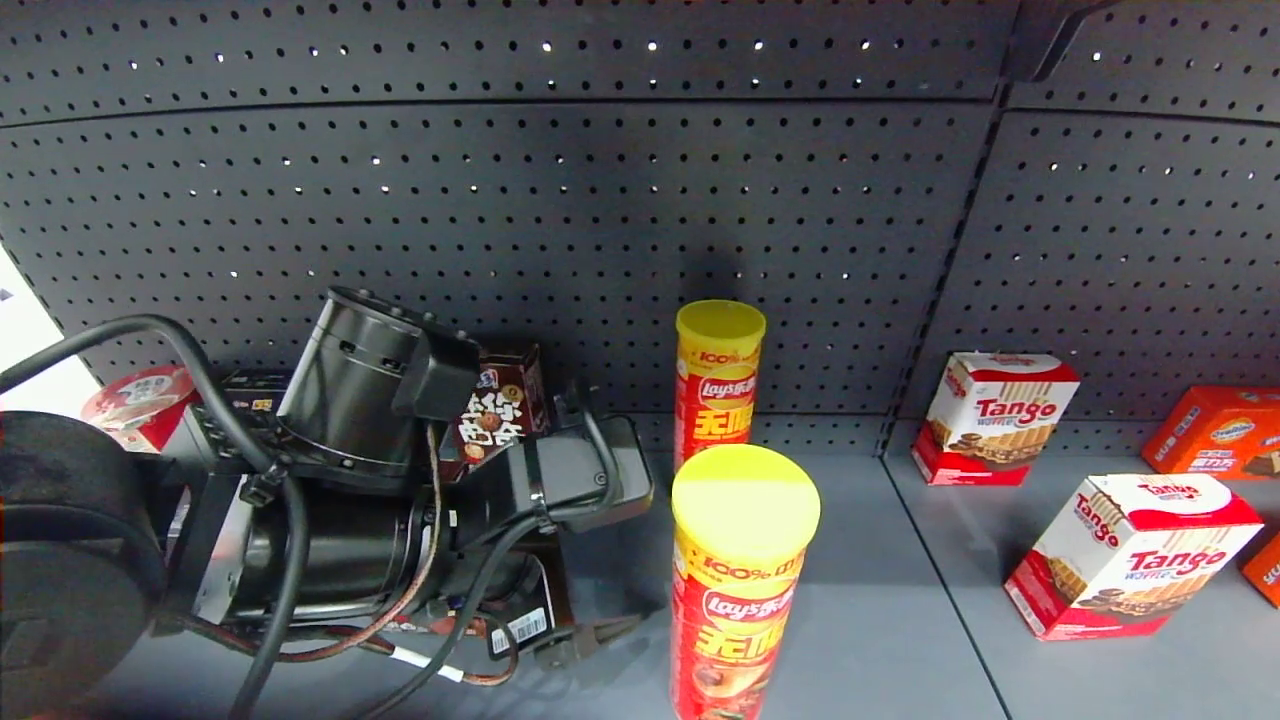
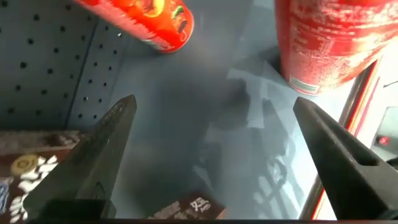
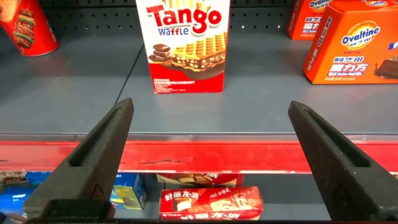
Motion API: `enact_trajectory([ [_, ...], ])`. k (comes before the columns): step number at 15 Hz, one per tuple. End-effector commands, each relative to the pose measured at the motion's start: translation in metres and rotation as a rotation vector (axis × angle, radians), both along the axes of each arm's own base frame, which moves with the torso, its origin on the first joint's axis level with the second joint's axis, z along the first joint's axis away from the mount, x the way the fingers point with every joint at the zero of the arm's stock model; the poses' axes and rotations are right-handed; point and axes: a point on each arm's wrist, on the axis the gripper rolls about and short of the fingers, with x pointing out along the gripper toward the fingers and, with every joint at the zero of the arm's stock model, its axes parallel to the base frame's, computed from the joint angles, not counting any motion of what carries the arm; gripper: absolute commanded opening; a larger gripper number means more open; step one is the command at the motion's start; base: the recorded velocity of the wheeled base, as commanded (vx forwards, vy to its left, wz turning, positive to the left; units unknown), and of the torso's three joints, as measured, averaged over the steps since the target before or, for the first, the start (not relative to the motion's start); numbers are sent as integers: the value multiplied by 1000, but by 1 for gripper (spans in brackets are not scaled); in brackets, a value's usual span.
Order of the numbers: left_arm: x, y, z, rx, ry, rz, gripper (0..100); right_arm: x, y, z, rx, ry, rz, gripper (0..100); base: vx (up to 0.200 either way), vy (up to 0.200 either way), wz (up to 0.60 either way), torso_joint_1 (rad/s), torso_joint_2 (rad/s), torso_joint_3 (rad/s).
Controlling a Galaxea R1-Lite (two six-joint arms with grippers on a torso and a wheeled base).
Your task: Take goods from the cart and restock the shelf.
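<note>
Interval between items — left gripper (image 2: 214, 106), right gripper (image 3: 210, 106) both splayed, empty; chip can (image 1: 740, 590) at left's 3 o'clock; next, fetch cart goods

Head camera looks down on the shelf (image 1: 880, 620); wrist cameras sit close.

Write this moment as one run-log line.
left gripper: open, empty, over shelf | right gripper: open, empty, facing waffle box | near chip can: upright
</note>
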Motion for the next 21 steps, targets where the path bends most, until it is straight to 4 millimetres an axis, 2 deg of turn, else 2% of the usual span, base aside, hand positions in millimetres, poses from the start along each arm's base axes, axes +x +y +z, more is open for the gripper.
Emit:
enact_trajectory([
  [1,1,-3,-3,6,7,-6,100,0,0,0,0,1,0,100,0,0,0,0,0,0],
  [8,-3,-13,-9,21,22,-43,100,0,0,0,1,1,-2,100,0,0,0,0,0,0],
  [14,4,-21,-18,21,24,-45,100,0,0,0,1,2,-2,100,0,0,0,0,0,0],
  [18,1,-16,-21,31,34,-37,100,0,0,0,1,2,-2,100,0,0,0,0,0,0],
  [21,-3,-6,-12,10,15,-6,100,0,0,0,1,2,-2,100,0,0,0,0,0,0],
])
